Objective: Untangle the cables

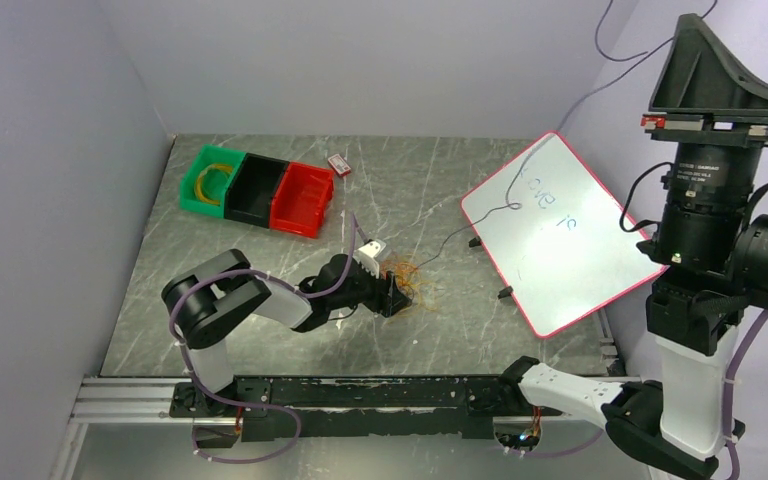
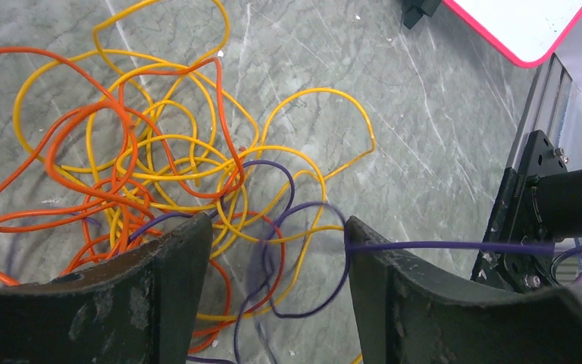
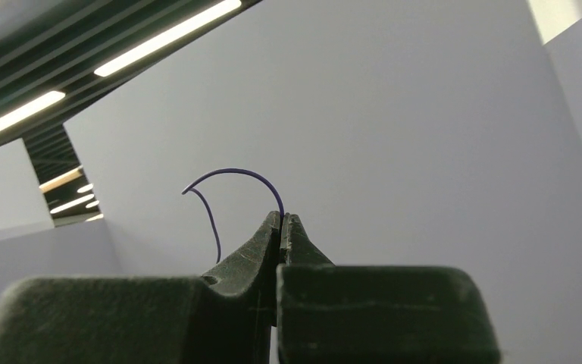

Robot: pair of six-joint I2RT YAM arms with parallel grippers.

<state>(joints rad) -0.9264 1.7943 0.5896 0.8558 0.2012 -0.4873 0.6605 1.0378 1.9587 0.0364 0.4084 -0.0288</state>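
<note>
The right claw [image 3: 282, 220] is raised high on the right, aimed up at the ceiling, with its jaws closed on the purple cable [image 3: 236, 174]. A short free end curls out toward 10 o'clock. This grip probably serves as the anchor for drawing that strand out of the heap.

At mid-table [image 1: 460, 330], the left claw [image 2: 276, 225] is open and grips nothing. Its fingers [image 2: 159, 288] straddle the near side of the cables [image 2: 144, 174], apparently to steady the heap against the pull.

The cables lie on the table in one loose heap of yellow, orange and purple loops, at 12 o'clock of the left claw. The heap has no single axis. The purple cable leaves it as one straight run, its long axis pointing to 3 o'clock in the left wrist view.

Farther off, the bins [image 1: 255, 190] stand at 10 o'clock, and the green one holds a yellow cable [image 1: 210, 182]. The whiteboard [image 1: 560, 235] lies at 2 o'clock.
</note>
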